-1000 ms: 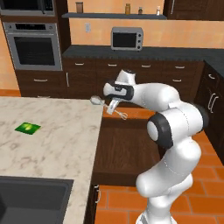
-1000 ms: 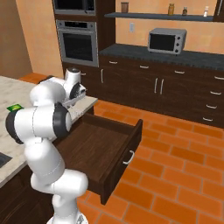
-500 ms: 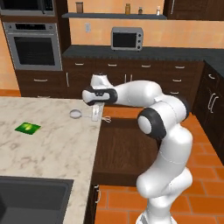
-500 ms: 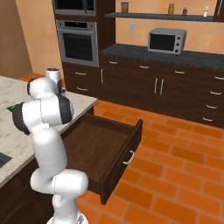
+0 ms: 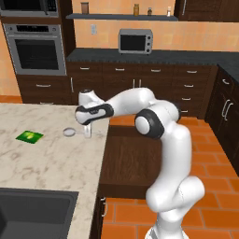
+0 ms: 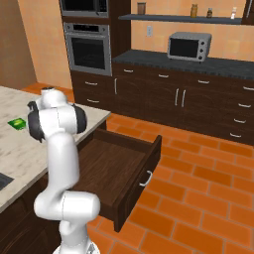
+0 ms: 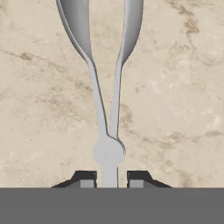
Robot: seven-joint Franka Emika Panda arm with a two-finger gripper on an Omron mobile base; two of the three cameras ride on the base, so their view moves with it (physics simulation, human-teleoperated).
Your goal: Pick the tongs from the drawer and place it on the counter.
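One pair of thin silver metal tongs (image 7: 106,94), pinched at the stem between two dark fingertips (image 7: 85,178) of the gripper (image 7: 107,179), head beyond them over one beige marbled stone counter (image 5: 44,161). Right base view adds one open dark-brown wooden drawer (image 6: 124,171).

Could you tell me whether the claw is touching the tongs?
Touching: in the hand view the claw has its two fingertips pressed against the tongs stem, above the counter.
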